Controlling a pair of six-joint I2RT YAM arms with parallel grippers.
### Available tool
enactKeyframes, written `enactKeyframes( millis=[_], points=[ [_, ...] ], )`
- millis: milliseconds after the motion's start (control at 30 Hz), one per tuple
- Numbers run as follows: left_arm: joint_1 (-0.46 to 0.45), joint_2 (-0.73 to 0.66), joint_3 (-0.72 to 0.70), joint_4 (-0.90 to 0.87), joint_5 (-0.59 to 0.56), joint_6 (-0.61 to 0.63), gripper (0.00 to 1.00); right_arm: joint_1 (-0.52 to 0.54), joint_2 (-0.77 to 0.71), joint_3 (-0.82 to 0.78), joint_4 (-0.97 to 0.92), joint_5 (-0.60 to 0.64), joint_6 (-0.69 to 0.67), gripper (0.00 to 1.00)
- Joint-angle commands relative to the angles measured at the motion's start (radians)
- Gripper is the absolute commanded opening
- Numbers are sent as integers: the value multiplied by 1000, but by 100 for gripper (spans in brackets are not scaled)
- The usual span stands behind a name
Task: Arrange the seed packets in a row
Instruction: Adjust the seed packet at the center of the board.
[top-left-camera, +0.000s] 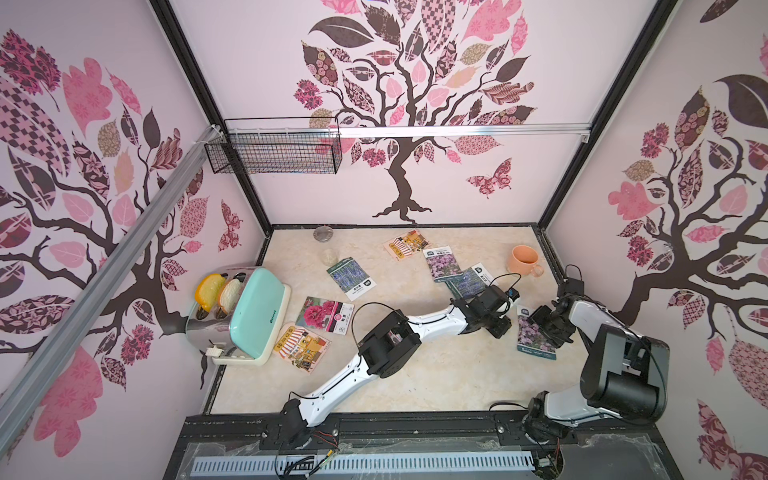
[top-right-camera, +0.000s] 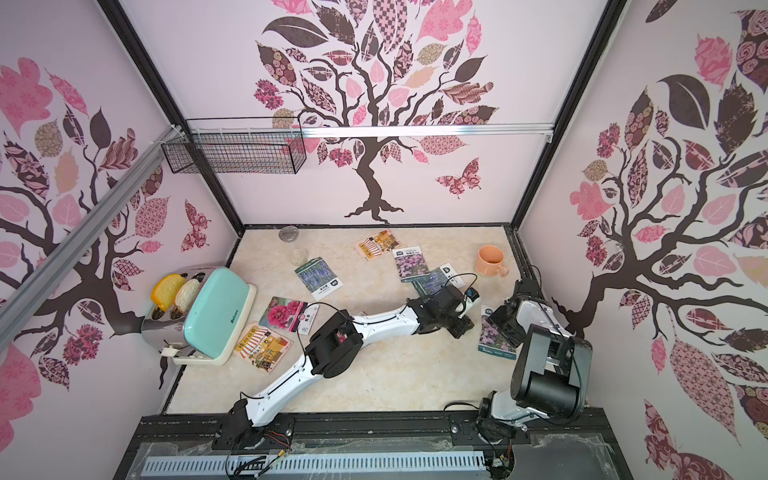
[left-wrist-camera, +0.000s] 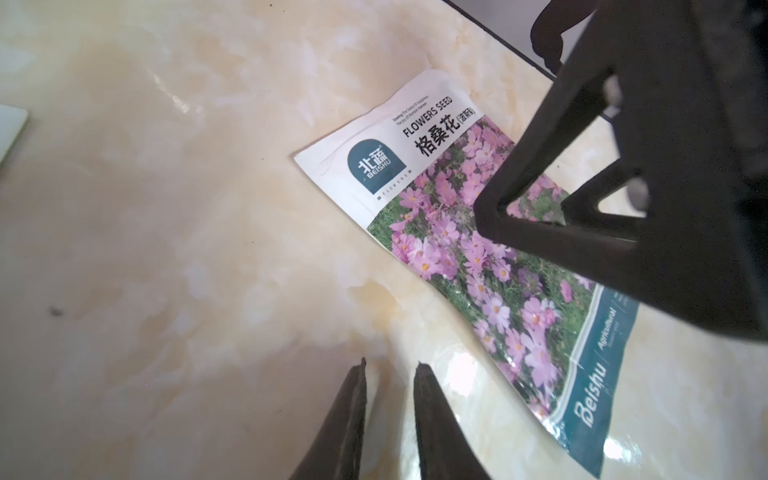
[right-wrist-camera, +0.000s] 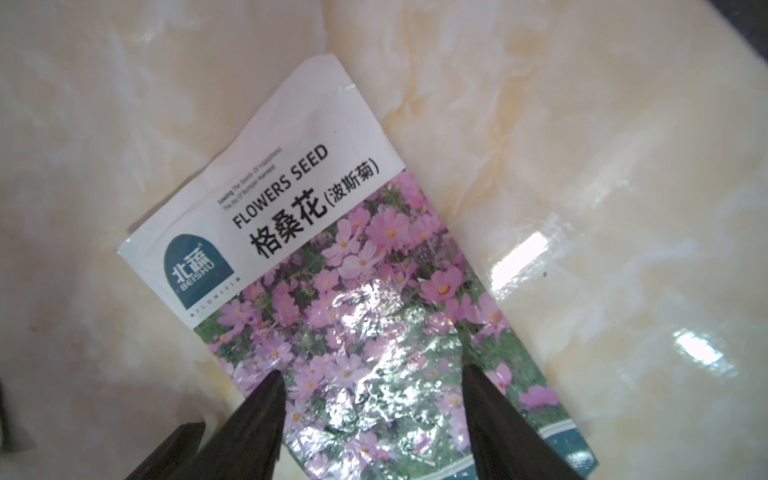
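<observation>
Nearest, the right gripper (right-wrist-camera: 374, 374) hangs wide and empty directly over the near pink-purple packet (right-wrist-camera: 332, 270), fingers (right-wrist-camera: 262, 411) spread across its long axis, which runs roughly near-to-far. The left gripper (left-wrist-camera: 391, 364), narrow and empty, sits just beside it. Seven more lie around, nearest first: near orange packet (top-left-camera: 301, 347), a red packet mostly hidden under the left arm, red-pink packet (top-left-camera: 326, 314), mid lavender packet (top-left-camera: 351, 278), arm-side lavender packet (top-left-camera: 467, 282), far pink-purple packet (top-left-camera: 442, 264), far orange packet (top-left-camera: 406, 244).

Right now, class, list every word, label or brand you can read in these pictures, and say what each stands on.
"FLOWERS SEED": pink-flower packet.
"格桑花(波斯菊)": same packet.
"北蔬 BEISHU": its teal badge.
"Beishu", "Agricultural": its teal band.
Two tiny lines above "FLOWERS SEED": too small to read surely.
Toaster brand: too blurred.
Other packets: print too small.
</observation>
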Motion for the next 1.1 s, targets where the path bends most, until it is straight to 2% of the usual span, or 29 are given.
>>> enactKeyframes(
  millis=[0,333,1067],
  points=[
    [6,-36,-57,-55,-6,2,23,-4,-37,35,-5,-26,-8,70],
    [-56,-113,-191,-48,-15,24,22,19,-78,131,-47,-121,-30,72],
    [-125,19,4,-137,-9,18,22,46,-127,99,-12,-153,-35,72]
  ],
)
